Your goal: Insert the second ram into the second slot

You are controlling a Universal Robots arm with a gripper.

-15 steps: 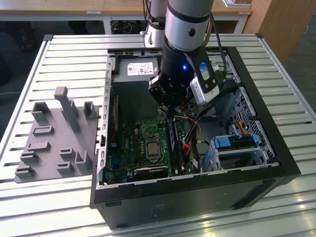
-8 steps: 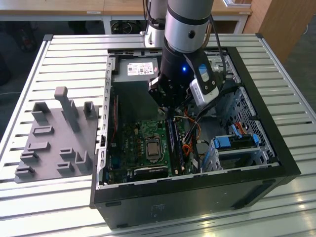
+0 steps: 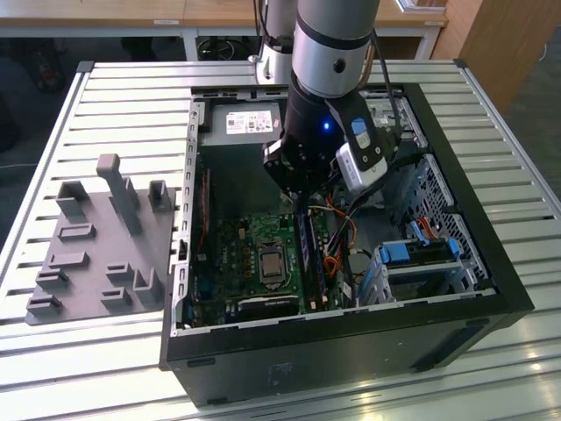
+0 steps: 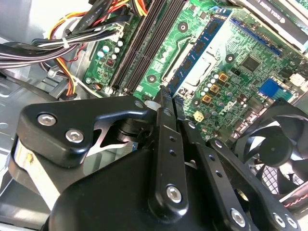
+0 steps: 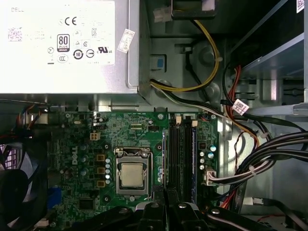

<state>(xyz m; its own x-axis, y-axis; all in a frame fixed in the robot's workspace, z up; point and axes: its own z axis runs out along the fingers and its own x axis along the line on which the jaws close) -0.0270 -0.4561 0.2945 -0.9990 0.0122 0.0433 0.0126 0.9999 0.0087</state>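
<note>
Fixture plate [image 3: 88, 254] first, on the exterior view's left — grey, with upright blocks, lying on the slatted table [image 3: 131, 114] just beside the open computer case [image 3: 333, 364]. Moving right into the case, I see the green motherboard [image 3: 232, 254] on its floor. The first wrist view shows the CPU socket [image 5: 132, 174] with the dark memory slots [image 5: 180, 154] running alongside it. The arm [image 3: 333, 44] reaches down over that part of the board, and the gripper [image 4: 168, 96] is low inside the case. In the second wrist view its fingers [image 4: 162, 139] are clamped together on the second ram [image 4: 204, 45]. The blue stick juts out past the fingertips with its chips facing me, roughly parallel to the slots. It looks lifted off the board, but I cannot tell whether its lower edge meets a slot. Further right in the exterior view, bundled cables [image 3: 346, 232] lie beside the board — then come the light-blue drive-bay latches [image 3: 408, 253], toward the exterior view's right.
</note>
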